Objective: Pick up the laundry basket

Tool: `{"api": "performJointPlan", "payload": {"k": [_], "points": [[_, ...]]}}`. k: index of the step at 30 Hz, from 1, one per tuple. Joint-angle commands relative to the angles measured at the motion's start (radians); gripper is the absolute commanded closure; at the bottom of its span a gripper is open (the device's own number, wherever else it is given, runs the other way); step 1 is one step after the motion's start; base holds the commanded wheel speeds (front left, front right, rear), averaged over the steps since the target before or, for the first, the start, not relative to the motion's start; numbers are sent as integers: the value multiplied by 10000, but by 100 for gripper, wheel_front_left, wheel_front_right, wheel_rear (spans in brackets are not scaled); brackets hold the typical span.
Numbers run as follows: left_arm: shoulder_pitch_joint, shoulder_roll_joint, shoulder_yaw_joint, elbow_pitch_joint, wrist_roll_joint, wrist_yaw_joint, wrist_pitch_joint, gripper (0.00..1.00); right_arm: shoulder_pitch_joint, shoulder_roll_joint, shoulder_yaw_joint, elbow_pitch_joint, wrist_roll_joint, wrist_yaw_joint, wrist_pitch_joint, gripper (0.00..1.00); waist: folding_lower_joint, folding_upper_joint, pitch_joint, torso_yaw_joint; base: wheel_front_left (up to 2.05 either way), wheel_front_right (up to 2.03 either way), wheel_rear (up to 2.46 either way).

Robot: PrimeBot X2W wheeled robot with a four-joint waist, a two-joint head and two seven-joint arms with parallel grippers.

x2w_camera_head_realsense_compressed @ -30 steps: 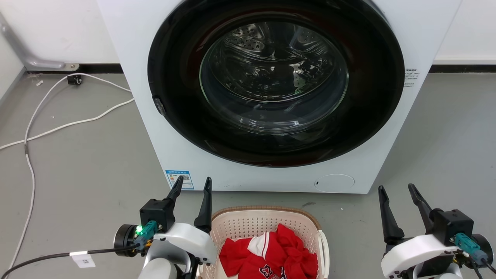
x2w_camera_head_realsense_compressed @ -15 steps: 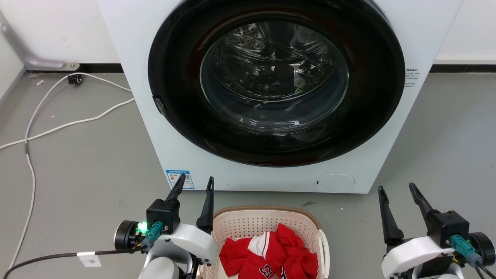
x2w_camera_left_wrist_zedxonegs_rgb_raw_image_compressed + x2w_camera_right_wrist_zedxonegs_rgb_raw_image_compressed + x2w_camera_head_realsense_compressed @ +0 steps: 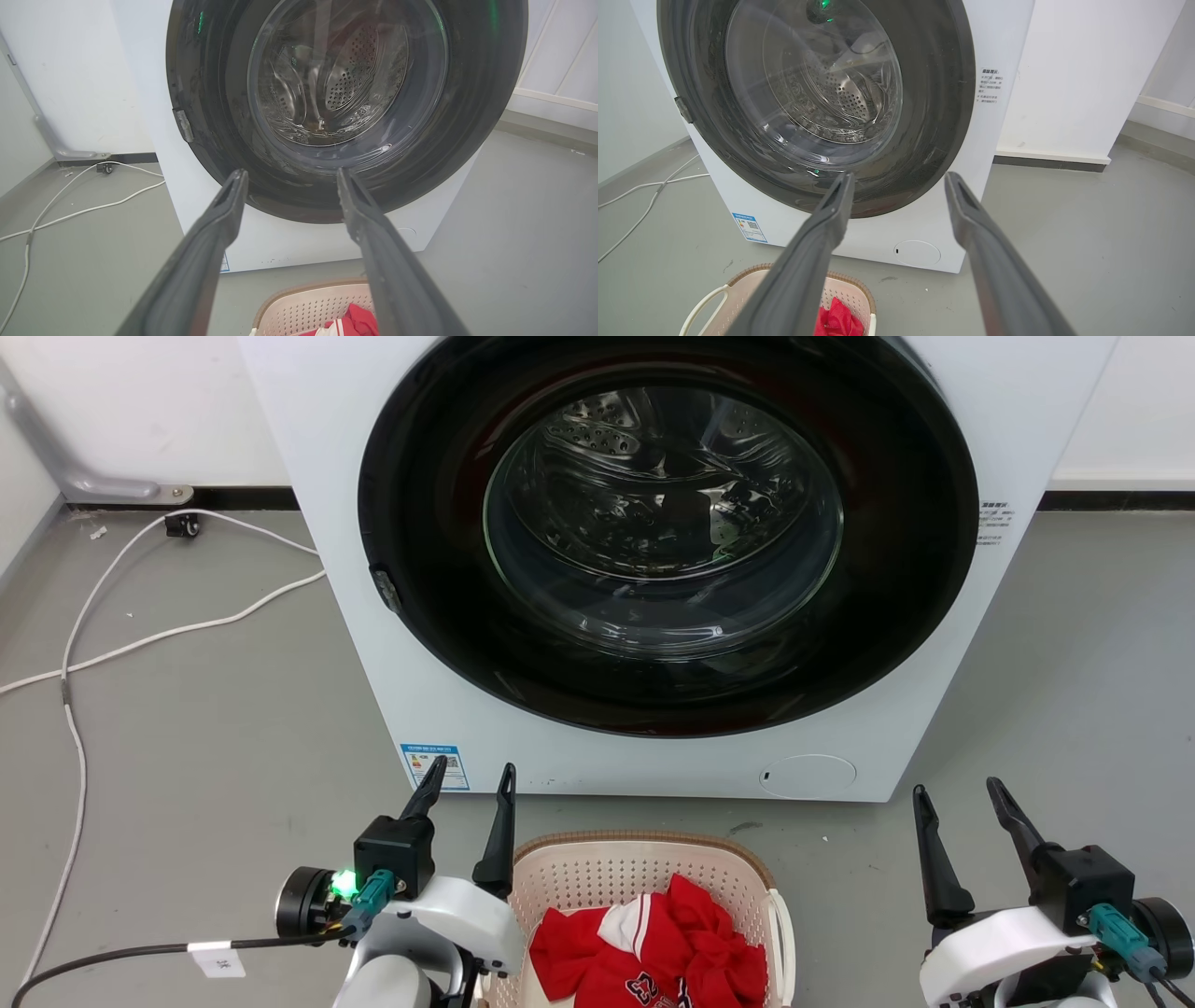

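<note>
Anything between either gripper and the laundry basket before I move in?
Nothing visible. The left gripper, open, stands just beside the left rim of the laundry basket. The right gripper, open, has bare floor between it and the white right handle.

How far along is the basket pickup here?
Done: nothing lifted; the laundry basket sits on the floor. In hand: left gripper and right gripper hover open either side of it, gripping nothing. Left: reach down to the basket, grip, lift.
</note>
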Motion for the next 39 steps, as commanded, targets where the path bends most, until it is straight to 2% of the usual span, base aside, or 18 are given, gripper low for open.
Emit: {"api": "performJointPlan", "payload": {"k": [1, 9, 22, 37, 38, 39], "points": [[-125, 23, 15, 25, -37, 9, -50, 0, -2, 28, -10, 5, 67, -3, -57, 0, -1, 0, 2, -2, 0, 0, 0], [-222, 23, 36, 637, -137, -48, -41, 0, -49, 29, 17, 314, 262, -3, 139, 0, -1, 0, 284, -64, 0, 0, 0], [-1283, 21, 219, 2837, -494, -267, -41, 0, -863, 25, 328, 1964, 628, -3, 204, 0, -1, 0, 2072, -293, 0, 0, 0], [-4116, 367, 680, 6003, -1045, -663, -9, 0, -3974, -18, 1298, 5333, 1551, -5, 242, 0, -1, 0, 5075, -708, 0, 0, 0], [-4710, 499, 777, 6607, -1223, -735, 150, 0, -4717, -54, 1566, 6073, 1816, -5, 378, 0, -1, 0, 5593, -753, 0, 0, 0], [-4883, 543, 798, 6795, -1285, -769, 220, 0, -4949, -48, 1673, 6296, 1942, -3, 454, 0, -1, 0, 5736, -764, 0, 0, 0]]}}
